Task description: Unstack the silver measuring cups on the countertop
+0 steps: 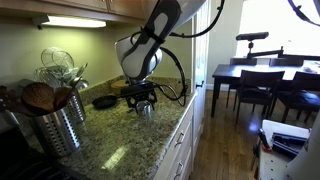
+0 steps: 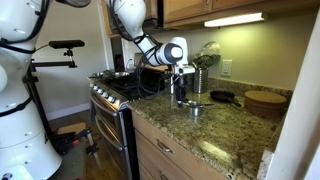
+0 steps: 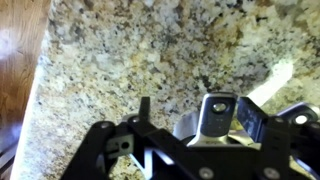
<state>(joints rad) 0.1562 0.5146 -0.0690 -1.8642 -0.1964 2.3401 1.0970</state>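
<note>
Hand (image 3: 197,112) low near the front edge of the countertop (image 3: 120,50), spread astride the silver measuring cups (image 3: 215,122), apparently nested; placed for pinching the top one free.

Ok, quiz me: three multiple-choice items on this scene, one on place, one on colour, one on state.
1. The small shiny silver measuring cups sit: A in a drawer; B on the speckled beige granite countertop; C on a shelf.
2. The round flat pan is: A black; B red; C white.
3. The gripper is: A shut on the pan; B out of view; C open.
Answers: B, granite lies under them; A, it reads black in both exterior views; C, the wrist view shows it spread wide.
</note>
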